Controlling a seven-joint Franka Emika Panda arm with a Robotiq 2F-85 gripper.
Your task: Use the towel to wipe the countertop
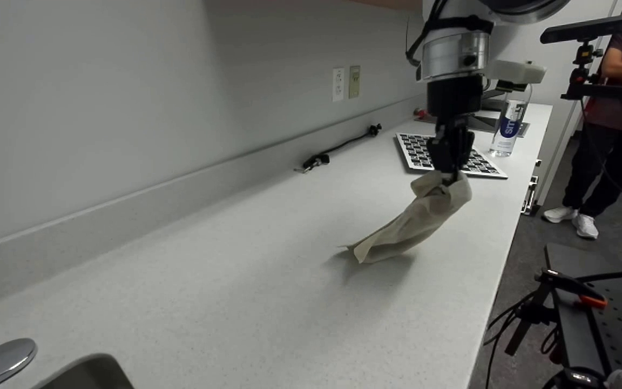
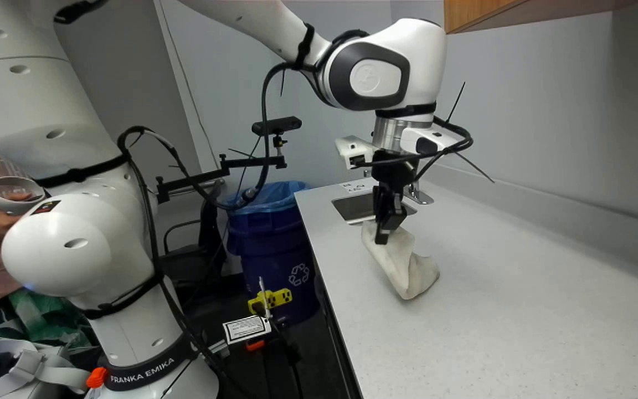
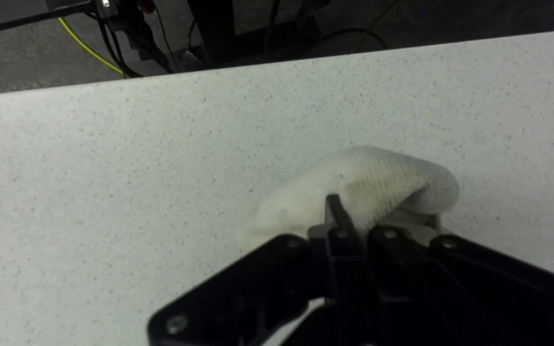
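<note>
The towel point(image 1: 409, 229) is a cream cloth that hangs bunched from my gripper point(image 1: 447, 177). It also shows in an exterior view point(image 2: 405, 266) and in the wrist view point(image 3: 315, 187). My gripper points down and is shut on the towel's upper part, with cloth bunched around the fingertips. The towel's loose end trails to one side, low over the white speckled countertop point(image 1: 224, 292). I cannot tell whether this end touches the surface. In the wrist view the fingers point(image 3: 351, 214) are close together, and the pinched cloth is partly hidden behind them.
A black-and-white checkered board point(image 1: 416, 151) and a water bottle point(image 1: 509, 127) stand behind the gripper. A black cable with clamps point(image 1: 343, 146) lies along the wall. A sink point(image 2: 352, 208) and faucet point(image 2: 418, 194) are at the opposite end. The counter's front edge point(image 3: 161, 77) runs near the towel.
</note>
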